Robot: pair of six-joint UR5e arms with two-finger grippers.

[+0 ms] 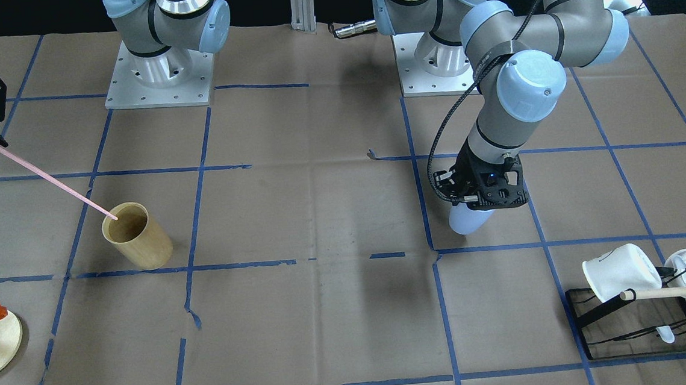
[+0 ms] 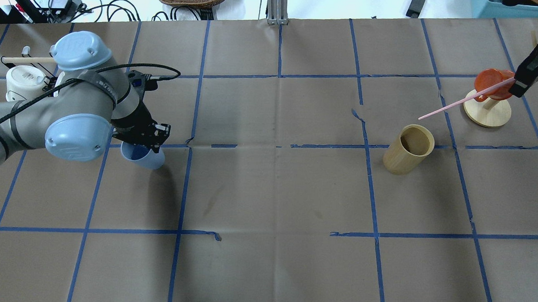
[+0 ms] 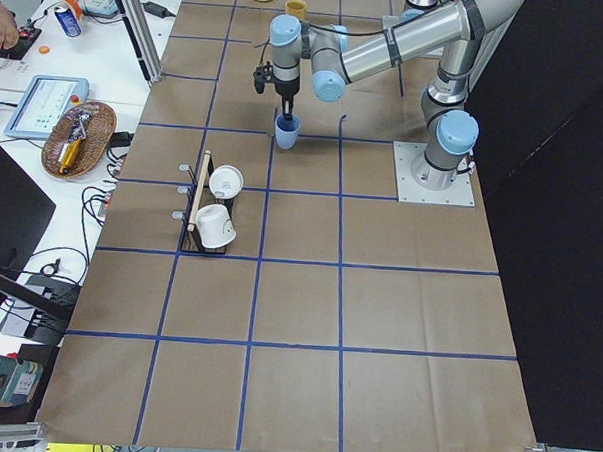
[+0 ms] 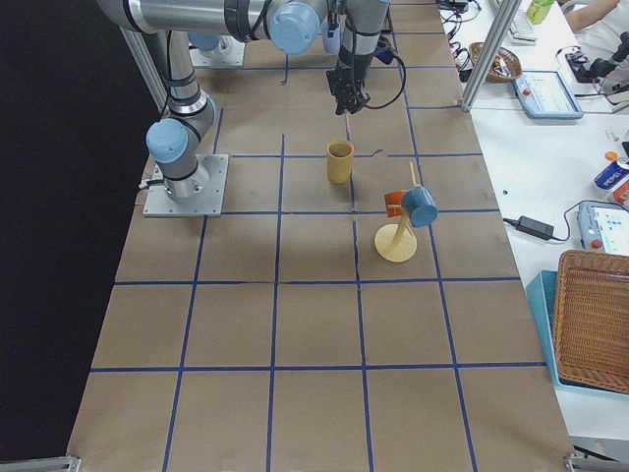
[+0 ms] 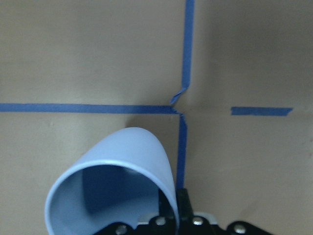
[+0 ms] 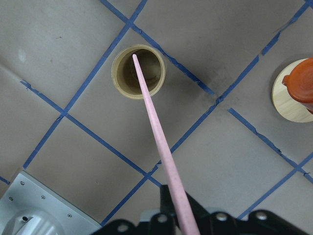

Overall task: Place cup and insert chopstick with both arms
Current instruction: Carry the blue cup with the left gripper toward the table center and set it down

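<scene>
Observed: left hand (image 1: 480, 190) clamped on cup (image 1: 469, 220) rim, base free for setting down, tilted low over table (image 1: 341, 337) (contact unclear); right hand (image 2: 521, 85) clamped on chopstick (image 2: 462, 101) end, tip pointing at tan cylinder (image 2: 407, 150).

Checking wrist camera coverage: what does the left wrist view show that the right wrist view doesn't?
Only the left wrist view: the pale-blue cup, gripped at its rim by the left end effector. Only the right wrist view: the pink chopstick in the right end effector, pointing at the tan wooden cup, an orange piece on a wooden stand, a metal base plate. Both: the brown paper table and blue tape lines.
</scene>
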